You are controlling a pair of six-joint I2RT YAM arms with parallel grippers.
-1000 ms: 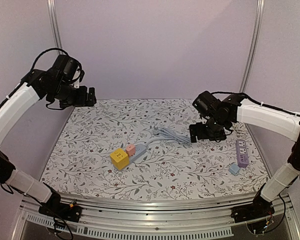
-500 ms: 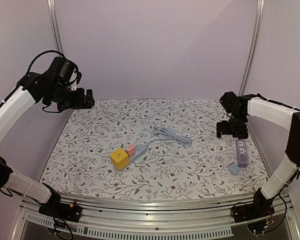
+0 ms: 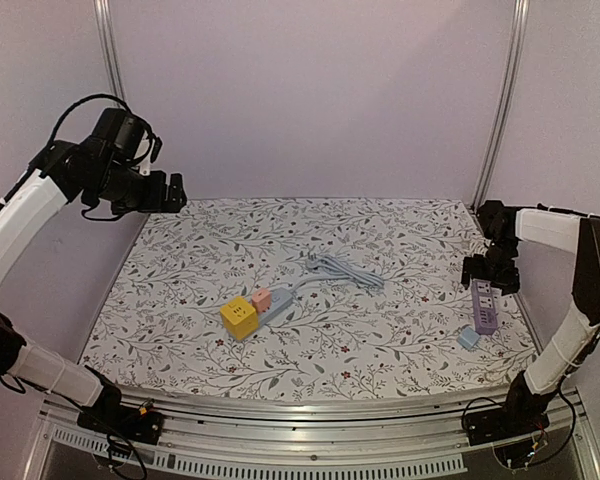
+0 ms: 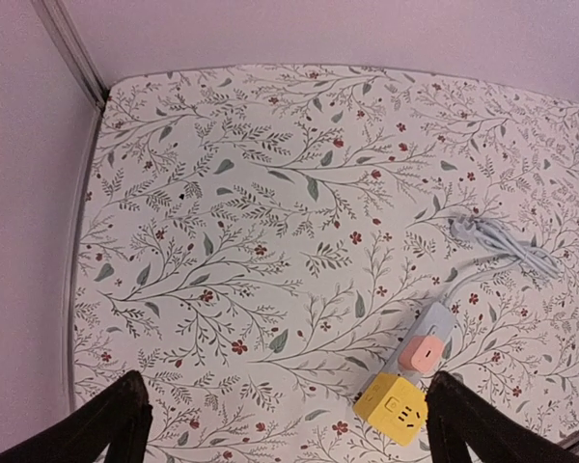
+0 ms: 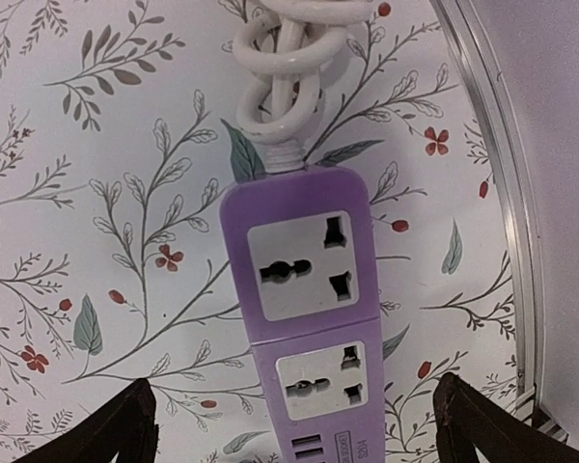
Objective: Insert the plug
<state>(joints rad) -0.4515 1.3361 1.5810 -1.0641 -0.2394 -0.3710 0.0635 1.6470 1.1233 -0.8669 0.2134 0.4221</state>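
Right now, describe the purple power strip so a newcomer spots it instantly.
Go to the right edge of the floral tablecloth. The purple power strip lies there. Unlike the small blue block beside it, it is long, with two sockets and a white cord.

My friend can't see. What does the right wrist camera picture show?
A purple plastic power strip with two empty sockets lies on a flowery tablecloth, its looped white cord at the top. The right pincer hovers open above it, a dark fingertip in each bottom corner.
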